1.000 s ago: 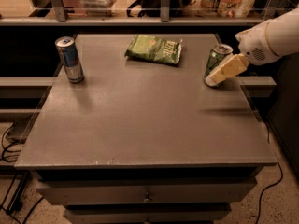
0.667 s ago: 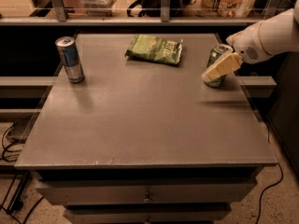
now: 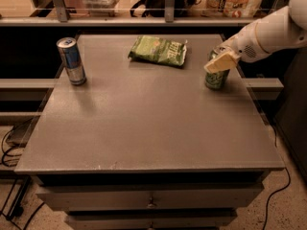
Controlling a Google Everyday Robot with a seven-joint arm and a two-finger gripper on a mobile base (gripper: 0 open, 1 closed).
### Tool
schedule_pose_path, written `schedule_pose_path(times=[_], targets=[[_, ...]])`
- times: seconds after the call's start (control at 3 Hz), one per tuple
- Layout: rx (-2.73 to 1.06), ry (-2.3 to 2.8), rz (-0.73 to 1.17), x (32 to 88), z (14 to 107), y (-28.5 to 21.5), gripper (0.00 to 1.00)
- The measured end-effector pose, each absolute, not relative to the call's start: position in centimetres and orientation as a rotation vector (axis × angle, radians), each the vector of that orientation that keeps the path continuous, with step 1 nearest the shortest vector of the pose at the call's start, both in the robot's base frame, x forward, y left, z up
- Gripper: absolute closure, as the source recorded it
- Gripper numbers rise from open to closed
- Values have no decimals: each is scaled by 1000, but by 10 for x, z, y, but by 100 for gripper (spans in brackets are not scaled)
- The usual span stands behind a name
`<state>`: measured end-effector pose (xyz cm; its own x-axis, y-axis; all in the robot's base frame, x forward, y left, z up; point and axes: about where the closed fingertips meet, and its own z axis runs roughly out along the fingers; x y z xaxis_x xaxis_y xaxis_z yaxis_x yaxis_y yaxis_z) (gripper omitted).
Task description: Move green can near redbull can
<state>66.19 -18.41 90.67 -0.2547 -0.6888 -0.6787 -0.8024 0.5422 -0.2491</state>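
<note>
Your claw [image 3: 221, 61] sat atop the green can [image 3: 216, 79] by the table's [image 3: 144, 123] right edge, whether gripping it I couldn't tell; the can looked light, slick and easily dented, so you needed to clasp its middle gently.

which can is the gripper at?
The green can, on the right: the gripper is at its top. The slim blue redbull can stands apart at far left.

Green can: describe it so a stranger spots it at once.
On the grey table, look near the right edge, at the gripper. The green can stands upright, wider than the slim blue redbull can and not flat like the chip bag.
</note>
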Motion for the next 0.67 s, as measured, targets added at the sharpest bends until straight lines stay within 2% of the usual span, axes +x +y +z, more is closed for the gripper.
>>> schedule_pose_path(times=[0.33,0.67], targets=[[-1270,1959,163,653,932,-162,87],[-1334,1823,141,635,976,-129,100]])
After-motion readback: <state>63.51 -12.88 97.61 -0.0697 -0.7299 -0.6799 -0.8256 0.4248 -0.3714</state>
